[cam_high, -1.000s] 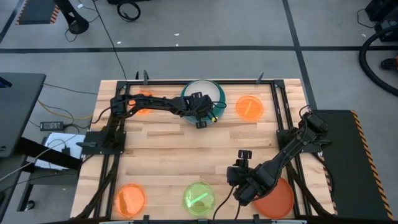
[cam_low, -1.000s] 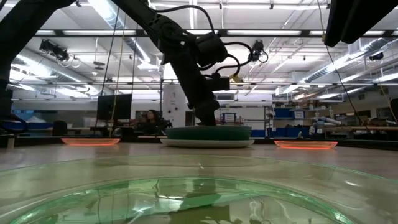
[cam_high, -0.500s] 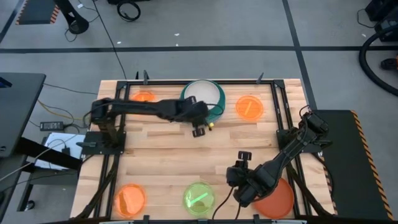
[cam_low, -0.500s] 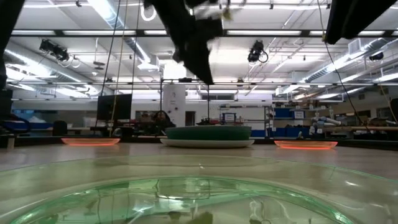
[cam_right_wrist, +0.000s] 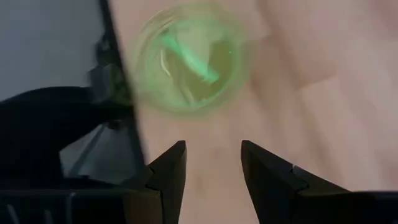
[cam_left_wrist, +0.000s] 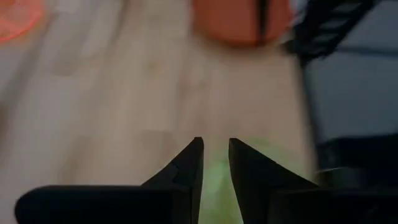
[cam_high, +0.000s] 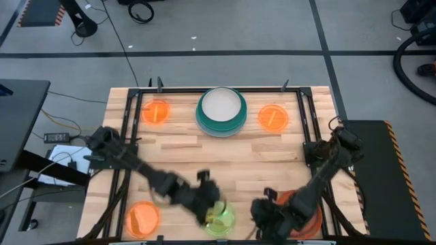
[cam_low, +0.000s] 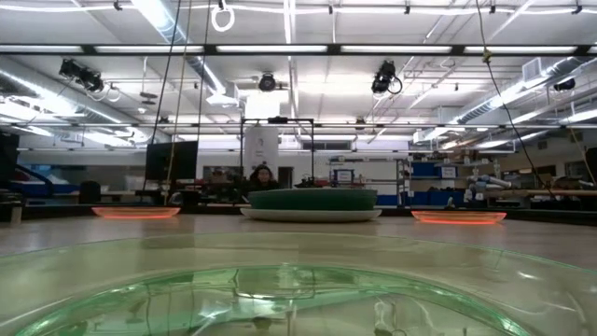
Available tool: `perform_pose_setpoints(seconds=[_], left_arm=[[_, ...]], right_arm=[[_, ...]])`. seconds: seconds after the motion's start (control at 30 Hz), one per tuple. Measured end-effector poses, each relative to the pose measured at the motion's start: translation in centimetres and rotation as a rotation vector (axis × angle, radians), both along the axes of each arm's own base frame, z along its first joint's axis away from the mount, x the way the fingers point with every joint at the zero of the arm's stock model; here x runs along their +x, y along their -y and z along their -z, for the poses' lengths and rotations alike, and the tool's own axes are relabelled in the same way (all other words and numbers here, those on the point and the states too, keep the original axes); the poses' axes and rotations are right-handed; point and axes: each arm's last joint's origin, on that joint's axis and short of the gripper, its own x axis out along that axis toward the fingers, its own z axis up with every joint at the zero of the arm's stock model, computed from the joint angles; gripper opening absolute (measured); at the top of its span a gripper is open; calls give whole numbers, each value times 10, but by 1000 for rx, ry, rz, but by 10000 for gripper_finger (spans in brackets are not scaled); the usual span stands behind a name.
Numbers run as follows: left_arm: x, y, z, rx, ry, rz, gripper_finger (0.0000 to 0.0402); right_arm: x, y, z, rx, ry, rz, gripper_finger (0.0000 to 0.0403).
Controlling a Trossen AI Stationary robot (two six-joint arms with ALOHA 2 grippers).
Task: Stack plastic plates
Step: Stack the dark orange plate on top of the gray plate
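High above the wooden table, both hands are partly open near the lime green plate.

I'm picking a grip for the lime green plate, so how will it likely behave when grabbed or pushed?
The lime green plate looks thin and translucent, so probably light and slightly flexible. Its glossy surface suggests it may slide across the wooden table when nudged. Lying flat, it shouldn't roll.

Plate stack between two plates

translucent glossy lime green plate, wooden table
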Motion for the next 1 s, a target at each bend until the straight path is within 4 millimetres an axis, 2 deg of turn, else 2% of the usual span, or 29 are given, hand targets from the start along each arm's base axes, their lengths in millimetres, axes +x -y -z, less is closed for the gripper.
perform_pose_setpoints(seconds=[0.23,0.4,0.57,0.67,0.83,1.0], left_arm=[[-44,93,24,-189,109,16,82],[-61,136,44,-274,208,49,82],[-63,149,56,-294,283,11,82],[-61,153,62,-311,296,-1,82],[-59,153,65,-352,309,-41,82],[-57,151,64,-347,340,-74,82]], right_arm=[[-27,-58,29,198,-32,10,159],[-45,-86,25,209,-252,49,145],[-58,-92,22,36,-458,127,137],[-59,-91,38,-43,-535,193,136],[-46,-91,68,-75,-606,234,139],[-31,-80,78,-118,-628,283,140]])
